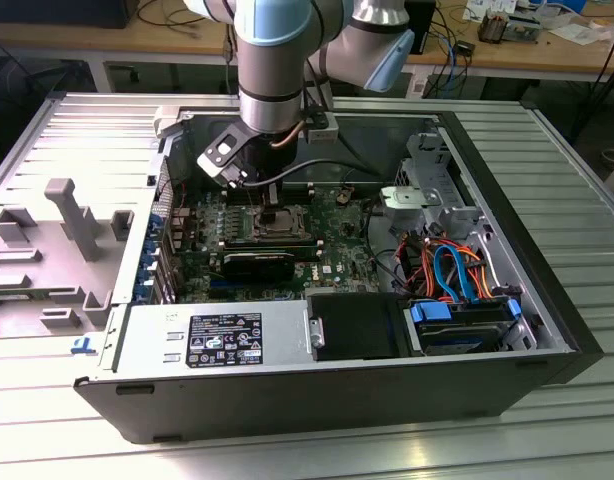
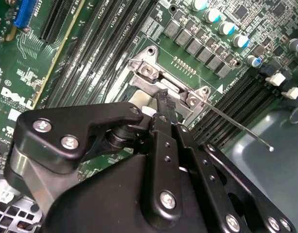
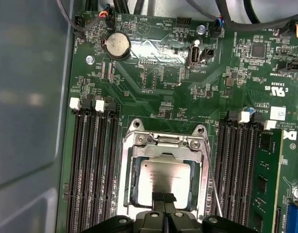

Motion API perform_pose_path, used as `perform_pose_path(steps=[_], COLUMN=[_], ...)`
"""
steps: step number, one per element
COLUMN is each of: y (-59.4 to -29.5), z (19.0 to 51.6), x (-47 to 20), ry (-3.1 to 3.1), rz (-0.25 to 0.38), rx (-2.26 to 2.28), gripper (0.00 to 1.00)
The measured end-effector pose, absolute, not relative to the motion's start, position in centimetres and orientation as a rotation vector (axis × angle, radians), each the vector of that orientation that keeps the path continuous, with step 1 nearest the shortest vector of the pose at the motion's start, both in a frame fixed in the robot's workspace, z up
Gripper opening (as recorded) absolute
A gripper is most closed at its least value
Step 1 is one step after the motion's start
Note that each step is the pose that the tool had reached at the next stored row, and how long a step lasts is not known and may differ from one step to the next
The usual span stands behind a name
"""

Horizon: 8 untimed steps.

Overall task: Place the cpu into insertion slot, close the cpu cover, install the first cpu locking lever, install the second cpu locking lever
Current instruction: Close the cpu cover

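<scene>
In the first wrist view the cpu [image 3: 166,175] lies flat in the insertion slot [image 3: 124,187], its silver top showing through the window of the cpu cover [image 3: 163,151], which lies down over it. My gripper [image 3: 163,198] is shut, with its tips together at the edge of the chip on the side away from the cover's hinge. The second wrist view shows the gripper [image 2: 162,99] low over the socket. A thin wire locking lever [image 2: 241,128] sticks out free from the socket's side, also seen as the lever [image 3: 210,180]. In the exterior view the gripper [image 1: 270,200] is down inside the case.
The green motherboard [image 1: 337,250] lies in an open computer case [image 1: 547,300]. Black memory slots [image 3: 93,165] flank the socket on both sides. A silver-grey power supply [image 1: 217,335] and a drive bay with blue and orange cables [image 1: 457,270] sit along the near side.
</scene>
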State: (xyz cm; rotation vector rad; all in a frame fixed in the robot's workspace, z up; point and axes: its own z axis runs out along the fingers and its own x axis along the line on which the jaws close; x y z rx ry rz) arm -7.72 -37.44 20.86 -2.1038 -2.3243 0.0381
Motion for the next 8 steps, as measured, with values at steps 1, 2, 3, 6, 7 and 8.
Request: perform_pose_path(steps=[1,2,3,6,7,8], y=[-37.45,-37.45,-37.47,-37.49,-37.48,-37.47], z=[20.84,20.75,20.62,20.39,20.42,20.51], x=[-7.73,-7.72,-7.74,-7.73,-7.72,-7.72], ry=[-2.324,-2.324,-2.324,-2.325,-2.324,-2.324], rz=[0.038,0.038,0.04,0.039,0.039,0.038], rx=[-2.104,-2.104,-2.104,-2.104,-2.104,-2.104], gripper=[0.11,0.11,0.11,0.11,0.11,0.11])
